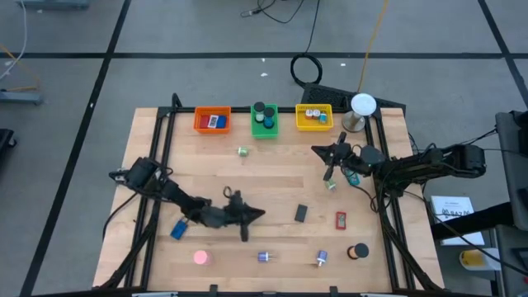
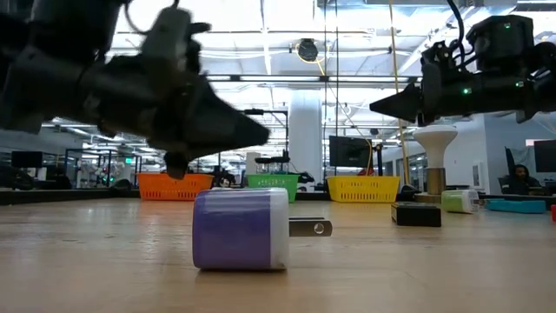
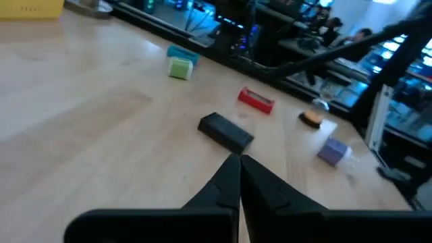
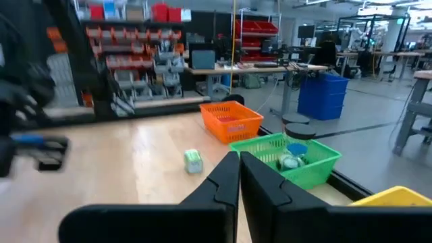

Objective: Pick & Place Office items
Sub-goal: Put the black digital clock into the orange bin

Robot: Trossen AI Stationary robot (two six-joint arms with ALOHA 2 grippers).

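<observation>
Purple plug adapter (image 2: 241,228) is seen nearest; at its 10 o'clock, left gripper (image 1: 259,214) is pinched together, empty; right gripper (image 1: 317,149) likewise closed, empty.

The table (image 1: 272,177) is pale wood with a smooth, faintly shiny finish. The orange bin (image 1: 212,120), green bin (image 1: 265,124) and yellow bin (image 1: 314,118) look like latticed plastic. The purple plug block (image 2: 241,228) is smooth plastic with a shiny metal prong. The black block (image 3: 225,131) is matt.

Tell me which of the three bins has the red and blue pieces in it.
The orange bin, leftmost in the row. The green bin holds dark round pieces; the yellow bin small light ones.
</observation>
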